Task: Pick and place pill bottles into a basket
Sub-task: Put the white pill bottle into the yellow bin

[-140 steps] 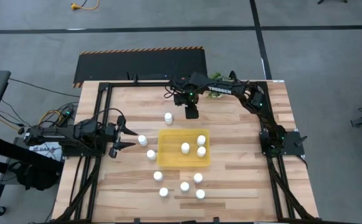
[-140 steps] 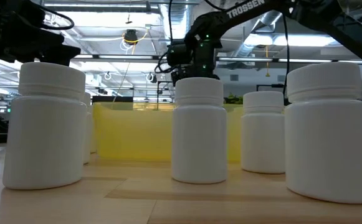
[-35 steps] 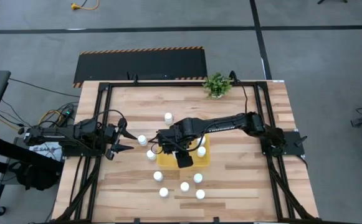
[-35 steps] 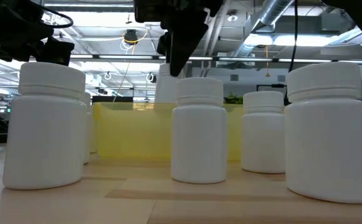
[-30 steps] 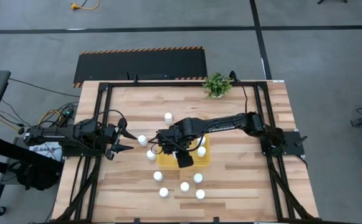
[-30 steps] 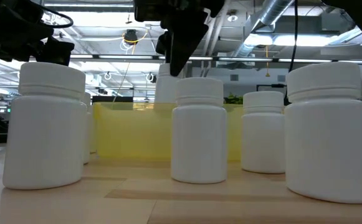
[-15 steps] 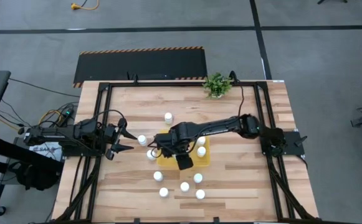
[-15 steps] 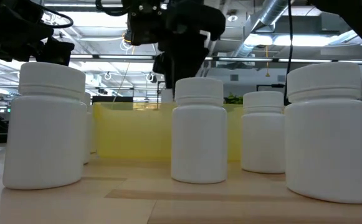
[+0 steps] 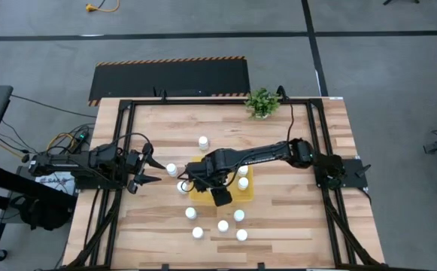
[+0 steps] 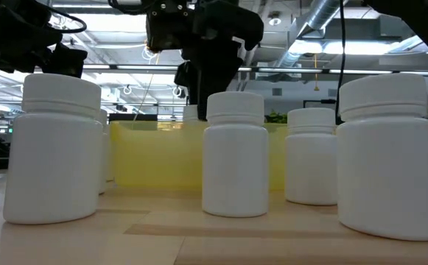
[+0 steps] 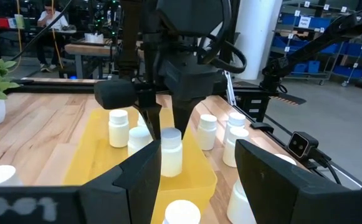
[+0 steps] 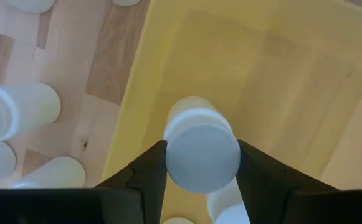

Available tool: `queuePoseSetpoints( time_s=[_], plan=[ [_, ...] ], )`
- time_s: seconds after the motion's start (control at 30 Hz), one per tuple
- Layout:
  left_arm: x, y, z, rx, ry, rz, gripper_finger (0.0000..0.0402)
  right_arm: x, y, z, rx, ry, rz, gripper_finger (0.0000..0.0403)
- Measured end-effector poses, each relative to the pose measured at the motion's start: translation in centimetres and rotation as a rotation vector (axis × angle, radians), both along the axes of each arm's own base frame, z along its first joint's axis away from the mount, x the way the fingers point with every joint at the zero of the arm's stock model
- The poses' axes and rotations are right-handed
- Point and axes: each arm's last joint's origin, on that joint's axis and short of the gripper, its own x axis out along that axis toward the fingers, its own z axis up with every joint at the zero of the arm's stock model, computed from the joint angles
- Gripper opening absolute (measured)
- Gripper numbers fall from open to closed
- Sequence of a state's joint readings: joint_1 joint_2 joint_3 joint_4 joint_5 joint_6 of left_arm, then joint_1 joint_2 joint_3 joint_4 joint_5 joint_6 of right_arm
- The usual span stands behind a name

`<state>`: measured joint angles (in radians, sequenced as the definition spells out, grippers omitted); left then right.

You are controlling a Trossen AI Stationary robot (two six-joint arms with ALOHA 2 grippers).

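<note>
A yellow basket lies mid-table with two pill bottles standing in its right half. My right gripper points down into the basket's left half, shut on another white pill bottle that hangs just above the basket floor. Several more pill bottles stand upright on the wood to the left, far and near sides of the basket. My left gripper waits open at the table's left, pointing level toward the basket. My right gripper pinches the bottle's round cap between its two fingers, one on each side. The fingers come from above, pointing down. The bottle is upright and its base hangs just above the yellow floor near the basket's left wall.
A small green potted plant stands at the far edge. Black frame rails run along the table's sides. In the low view, several bottles stand close in front of the basket wall. Bare wood lies right of the basket.
My right gripper has moved into the basket's left half with the bottle, which now hangs just above the basket floor, still upright.
</note>
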<state>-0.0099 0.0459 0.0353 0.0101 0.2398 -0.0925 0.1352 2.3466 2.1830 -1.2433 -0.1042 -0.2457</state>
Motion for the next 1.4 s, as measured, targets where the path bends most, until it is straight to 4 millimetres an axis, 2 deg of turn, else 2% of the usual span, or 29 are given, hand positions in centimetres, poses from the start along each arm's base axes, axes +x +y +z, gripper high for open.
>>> queuePoseSetpoints(
  time_s=[0.43, 0.63, 0.77, 1.13, 1.4],
  plan=[
    [0.0, 0.0, 0.0, 0.0, 0.0, -0.001, 0.0194, 0.0, 0.0, 0.0, -0.005, -0.004, 0.032, 0.0162],
    [0.0, 0.0, 0.0, -0.001, 0.0, -0.001, 0.0194, 0.3, 0.0, -2.3, -0.015, 0.07, 0.045, 0.0161],
    [0.0, 0.0, 0.0, -0.007, 0.002, -0.002, 0.0194, 0.3, 0.4, -2.4, -0.019, 0.068, 0.059, 0.0161],
    [0.0, 0.0, 0.0, -0.008, 0.002, -0.002, 0.0194, 0.6, 0.5, -2.4, -0.015, 0.046, 0.061, 0.0179],
    [0.0, 0.0, 0.0, -0.008, 0.002, -0.002, 0.0194, 0.5, 0.5, -2.8, -0.02, 0.061, 0.058, 0.0206]
  ],
)
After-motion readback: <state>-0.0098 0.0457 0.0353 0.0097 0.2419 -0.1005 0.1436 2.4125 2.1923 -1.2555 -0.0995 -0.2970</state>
